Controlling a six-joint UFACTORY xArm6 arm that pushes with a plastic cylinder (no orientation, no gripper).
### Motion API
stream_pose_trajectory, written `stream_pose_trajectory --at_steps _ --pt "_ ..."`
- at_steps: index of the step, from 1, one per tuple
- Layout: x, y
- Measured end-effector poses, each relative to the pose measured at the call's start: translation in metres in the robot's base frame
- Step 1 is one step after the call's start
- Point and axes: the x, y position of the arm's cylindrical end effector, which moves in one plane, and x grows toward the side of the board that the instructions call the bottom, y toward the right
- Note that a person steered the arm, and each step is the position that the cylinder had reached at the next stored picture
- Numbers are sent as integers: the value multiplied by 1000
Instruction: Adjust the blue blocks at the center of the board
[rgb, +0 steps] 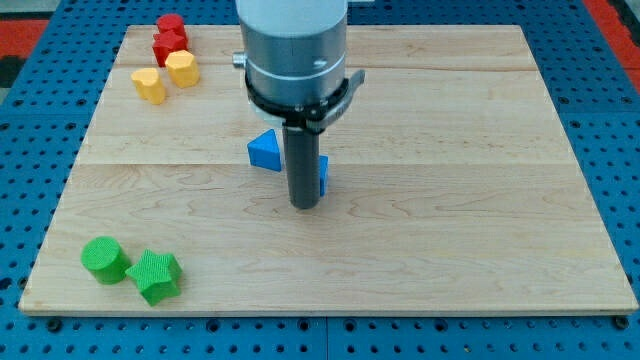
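Note:
A blue triangular block (264, 150) lies near the middle of the wooden board (450, 200). A second blue block (323, 174) sits just to its right, mostly hidden behind the rod, so its shape cannot be made out. My tip (304, 205) rests on the board right in front of this second blue block, touching or nearly touching its left side, and just right of and below the blue triangle.
Two red blocks (170, 38) and two yellow blocks (166, 77) cluster at the view's top left. A green cylinder (104, 259) and a green star-like block (156, 276) sit at the bottom left. The arm's grey body (293, 50) hangs over the top centre.

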Motion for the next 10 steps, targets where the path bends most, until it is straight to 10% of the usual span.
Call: stream_pose_trajectory --at_steps 2,4,7,10 --pt "10 -85" --pt "-85 -26" --pt "4 -80" --pt "-44 -43"
